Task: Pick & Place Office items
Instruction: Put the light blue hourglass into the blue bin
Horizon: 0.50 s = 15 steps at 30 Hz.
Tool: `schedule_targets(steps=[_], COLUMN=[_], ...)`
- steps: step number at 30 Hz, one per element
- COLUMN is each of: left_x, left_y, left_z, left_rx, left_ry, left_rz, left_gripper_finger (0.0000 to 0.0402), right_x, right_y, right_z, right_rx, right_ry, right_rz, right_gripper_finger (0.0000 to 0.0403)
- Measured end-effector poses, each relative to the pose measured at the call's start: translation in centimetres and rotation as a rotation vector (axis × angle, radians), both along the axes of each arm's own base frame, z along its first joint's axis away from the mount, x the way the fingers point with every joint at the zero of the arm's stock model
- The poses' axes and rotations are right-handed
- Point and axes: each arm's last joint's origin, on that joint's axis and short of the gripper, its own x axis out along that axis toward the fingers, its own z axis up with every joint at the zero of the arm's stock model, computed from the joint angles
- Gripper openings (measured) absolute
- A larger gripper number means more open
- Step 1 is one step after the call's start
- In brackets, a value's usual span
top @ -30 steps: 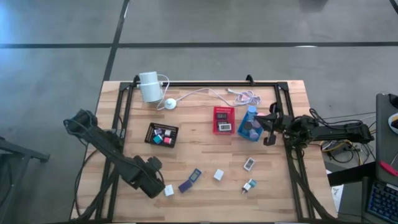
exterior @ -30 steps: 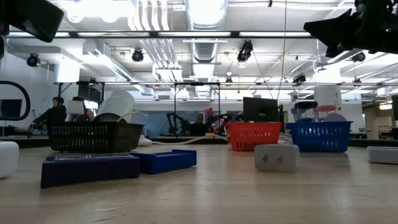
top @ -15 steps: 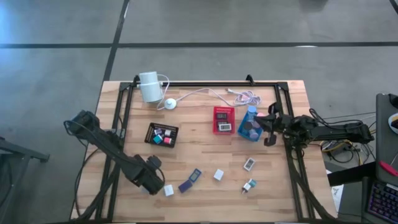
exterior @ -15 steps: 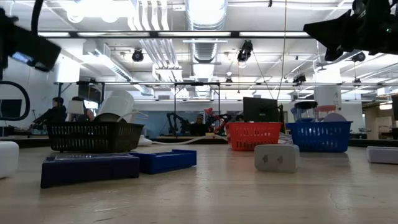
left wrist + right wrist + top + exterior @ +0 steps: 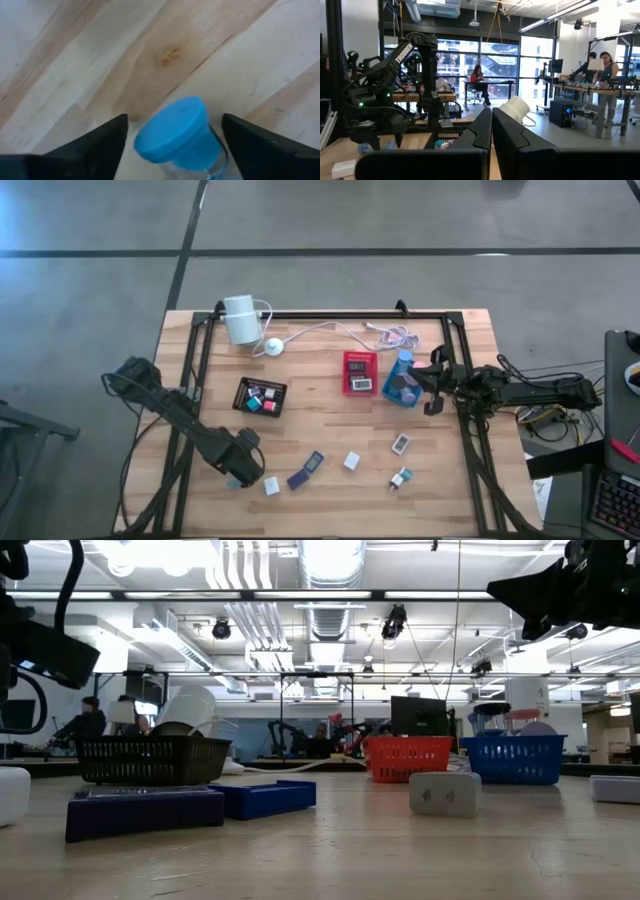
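Left hand (image 5: 238,477): low over the worktop (image 5: 330,430) near its front-left corner, fingers (image 5: 95,140) spread wide to either side of a small piece with a round blue cap (image 5: 172,131) and a clear body below it; the piece stands between the fingers with a gap on each side, cap face tilted up and away from the wrist. Black tray (image 5: 260,396): left of centre, long axis nearly parallel to the front edge, holding several tiny white, teal and pink pieces. White cube (image 5: 271,486): just beside the left hand, near the front edge. Purple flat piece (image 5: 297,478) and dark blue flat piece (image 5: 314,463): side by side, long axes running diagonally from front-left to back-right. White block (image 5: 352,461): front centre, two dark marks visible on its face in the low view. Red tray (image 5: 360,372): centre, long axis pointing at the back edge, with flat items inside. Blue tray (image 5: 402,382): just right of the red one, tilted, holding dark and pale pieces. White piece with dark face (image 5: 400,443) and teal-and-white piece (image 5: 400,478): front right, well apart from the trays. Right hand (image 5: 432,380): raised above the blue tray's right edge, fingers (image 5: 480,132) pressed together, nothing between them.
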Motion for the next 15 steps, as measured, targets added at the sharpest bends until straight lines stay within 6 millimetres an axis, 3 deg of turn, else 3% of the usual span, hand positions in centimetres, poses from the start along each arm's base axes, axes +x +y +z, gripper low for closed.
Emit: schedule_targets(steps=[7,15], left_x=[0.30,0.34], left_y=[-0.22,-0.20], left_z=[-0.06,0.07], left_rx=[-0.028,-0.014], left_ry=[-0.030,-0.045], left_rz=[-0.014,-0.071], left_gripper_finger=[0.0202,0.0196], right_x=[0.02,0.03], right_y=[0.00,0.00], right_z=[-0.06,-0.12], right_rx=[0.000,0.000], right_ry=[0.006,0.012], right_rz=[0.000,-0.001], right_gripper_finger=[0.0008,0.0008])
